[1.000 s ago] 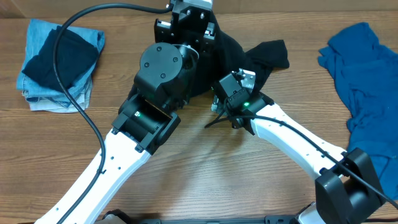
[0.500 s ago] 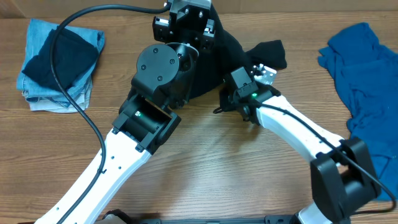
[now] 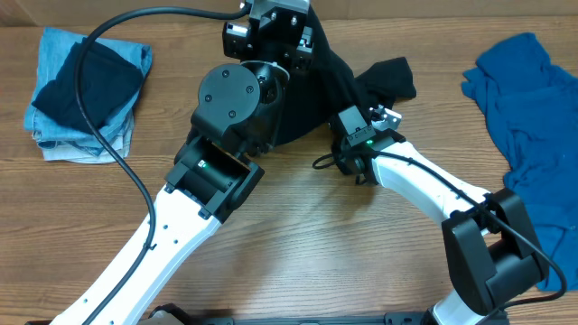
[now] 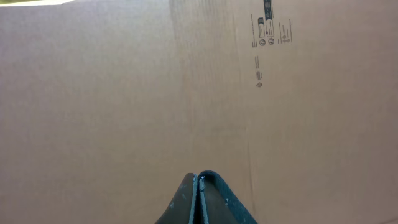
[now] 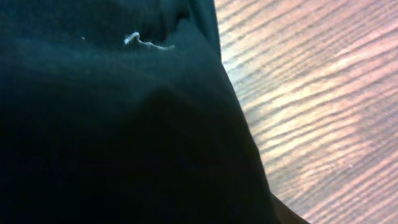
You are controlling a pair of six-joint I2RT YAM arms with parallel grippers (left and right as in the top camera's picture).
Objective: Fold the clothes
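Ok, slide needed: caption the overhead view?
Left arm and right arm at a black garment, between a folded pile and a crumpled blue shirt.

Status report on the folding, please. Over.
Left pincer shut, facing cardboard. Right pincer at the black garment, grip unclear. Blue cloth and folded pile lie apart from it.

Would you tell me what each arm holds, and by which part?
Left gripper: jaws shut, a bit of dark cloth visible between them. Right gripper: against the black garment's near edge; hold cannot be told.
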